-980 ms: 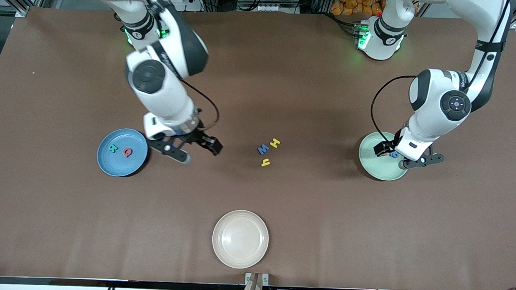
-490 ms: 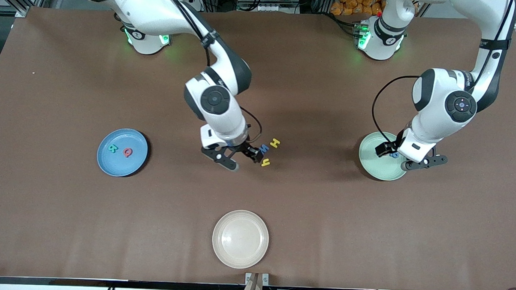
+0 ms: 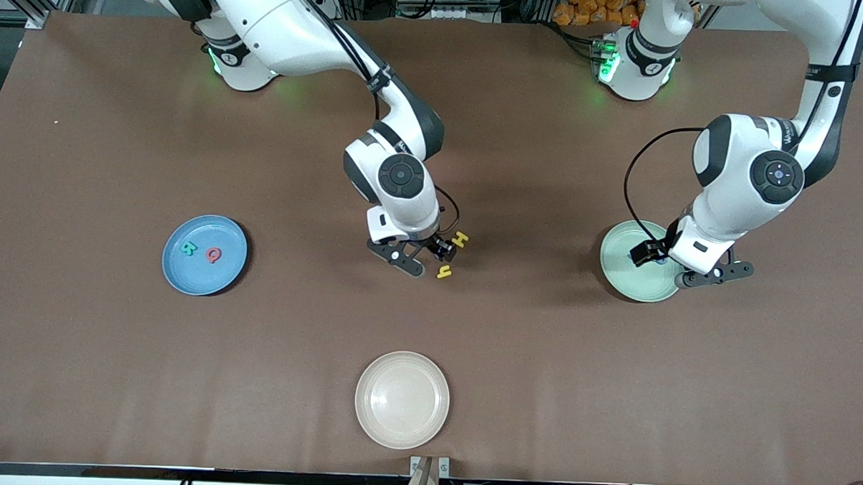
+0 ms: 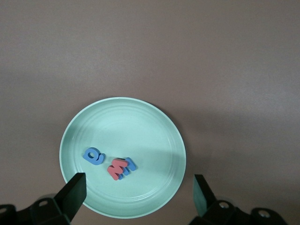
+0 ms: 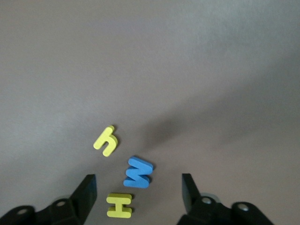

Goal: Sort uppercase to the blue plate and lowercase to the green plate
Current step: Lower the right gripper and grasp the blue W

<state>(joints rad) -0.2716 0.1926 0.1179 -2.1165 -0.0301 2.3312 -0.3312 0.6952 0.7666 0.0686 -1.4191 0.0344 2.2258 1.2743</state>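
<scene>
Right gripper is low over the middle of the table, its fingers apart and bracketing bare space, nothing held. In its wrist view the blue W lies on the table between the two fingers, with the yellow H just beside it and the small yellow h a little apart from both. From the front camera the W is hidden under the gripper; the H shows just beside it toward the left arm's end, and the h lies nearer to the camera than the H.

Over at the right arm's end, the blue plate carries the green R and the red Q side by side.

Left gripper hangs over the green plate, fingers wide apart and empty. On that plate, a rounded blue letter lies alone, and the red m rests against another blue letter.

A cream plate sits nearest the front camera.
</scene>
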